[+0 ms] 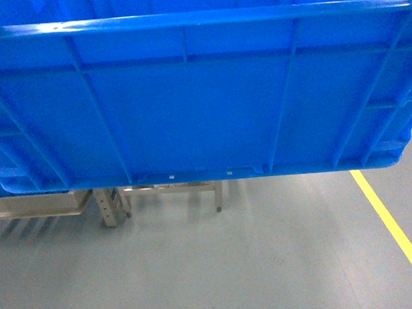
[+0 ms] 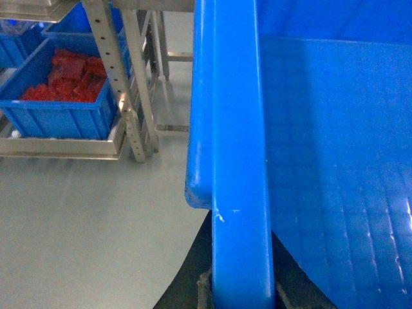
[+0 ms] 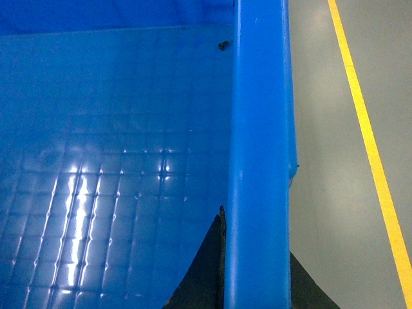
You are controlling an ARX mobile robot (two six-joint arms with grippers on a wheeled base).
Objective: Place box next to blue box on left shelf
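Note:
The box (image 1: 188, 106) is a big bright-blue ribbed crate held off the floor, and its side wall fills the upper head view. My left gripper (image 2: 241, 290) is shut on its left rim (image 2: 237, 129), one dark finger (image 2: 187, 286) outside the wall and one inside. My right gripper (image 3: 257, 283) is shut on the right rim (image 3: 261, 129) in the same way. The box's floor (image 3: 116, 161) is bare. To the left, the steel-framed shelf (image 2: 111, 64) carries a blue box (image 2: 61, 116) filled with red items. Both grippers' fingers are out of frame in the head view.
Steel frame legs (image 1: 110, 203) stand on the grey floor just under the held box. A yellow floor line (image 1: 399, 233) runs along the right. Another blue crate (image 2: 16, 45) sits farther back on the shelf at the far left.

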